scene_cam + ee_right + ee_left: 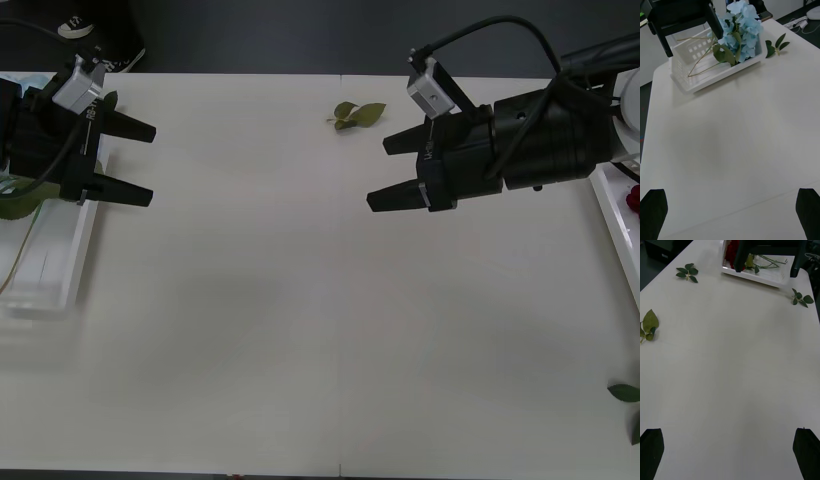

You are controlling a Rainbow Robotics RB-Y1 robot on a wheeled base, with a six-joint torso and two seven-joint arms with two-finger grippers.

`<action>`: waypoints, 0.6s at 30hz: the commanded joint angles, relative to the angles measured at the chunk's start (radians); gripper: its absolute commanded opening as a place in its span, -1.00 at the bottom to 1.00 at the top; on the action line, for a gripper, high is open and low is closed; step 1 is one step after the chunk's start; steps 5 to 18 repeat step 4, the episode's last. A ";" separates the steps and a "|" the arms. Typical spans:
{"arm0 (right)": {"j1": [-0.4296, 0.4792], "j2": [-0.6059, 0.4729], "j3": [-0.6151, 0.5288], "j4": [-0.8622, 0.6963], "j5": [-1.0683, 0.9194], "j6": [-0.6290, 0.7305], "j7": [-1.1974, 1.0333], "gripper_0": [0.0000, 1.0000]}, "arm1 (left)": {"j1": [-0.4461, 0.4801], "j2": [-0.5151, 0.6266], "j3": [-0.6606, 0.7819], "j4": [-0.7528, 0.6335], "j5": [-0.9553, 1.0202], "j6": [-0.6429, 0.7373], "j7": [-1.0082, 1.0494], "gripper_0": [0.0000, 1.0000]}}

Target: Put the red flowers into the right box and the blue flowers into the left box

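leaf sprigs [358,114] on table [300,320], unobstructed

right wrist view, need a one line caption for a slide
Blue flowers lie in the left box, left claw open above it.

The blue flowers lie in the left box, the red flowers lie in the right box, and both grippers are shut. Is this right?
Not fully. Both the left gripper and the right gripper are open, as the front view shows. The blue flowers do lie in the left box, the red flowers in the right box.
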 commanded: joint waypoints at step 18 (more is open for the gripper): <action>-0.045 0.052 0.019 0.024 -0.002 -0.001 0.018 1.00 | -0.024 0.026 0.021 -0.022 0.000 0.002 0.024 1.00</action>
